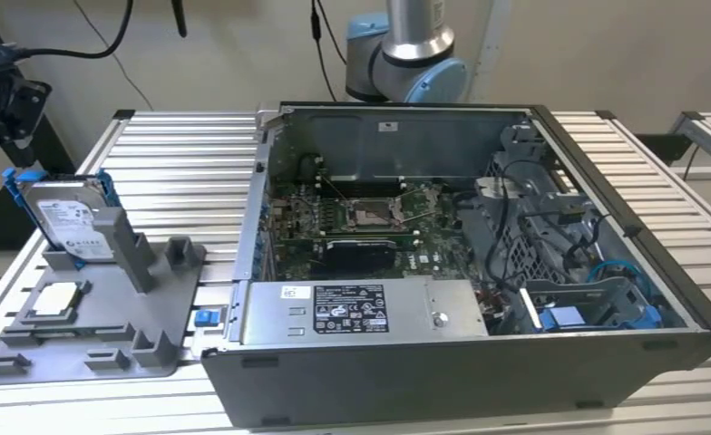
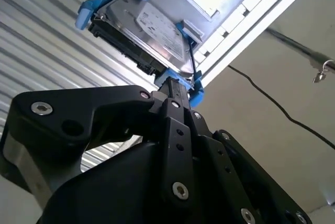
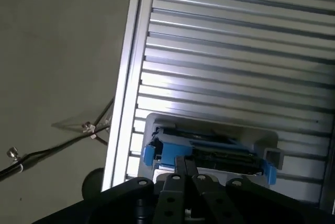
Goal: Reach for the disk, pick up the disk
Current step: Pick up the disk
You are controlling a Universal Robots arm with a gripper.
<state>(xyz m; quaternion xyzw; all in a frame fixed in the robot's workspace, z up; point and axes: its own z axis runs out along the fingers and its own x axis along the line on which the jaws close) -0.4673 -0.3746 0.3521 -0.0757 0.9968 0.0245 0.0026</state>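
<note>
Disk and gripper meet at one corner, and the lift turns on that meeting. In the exterior view the gripper hangs straight above the disk's upper corner on that view's left, so the disk lies directly below the fingertips, not off to a side. In the second wrist view the fingers are drawn narrow, nearly together. In the first wrist view their tips reach the blue bracket that rims the disk. They appear to pinch it there, toward one end of the edge and not at its middle. Outward from that hold, the disk stands upright on edge, its labelled face showing in the exterior view. Its lower edge sits in a slot of the grey rack on the slatted table. A small square chip lies flat on the rack, and the open computer case stands well apart toward the exterior view's right.
</note>
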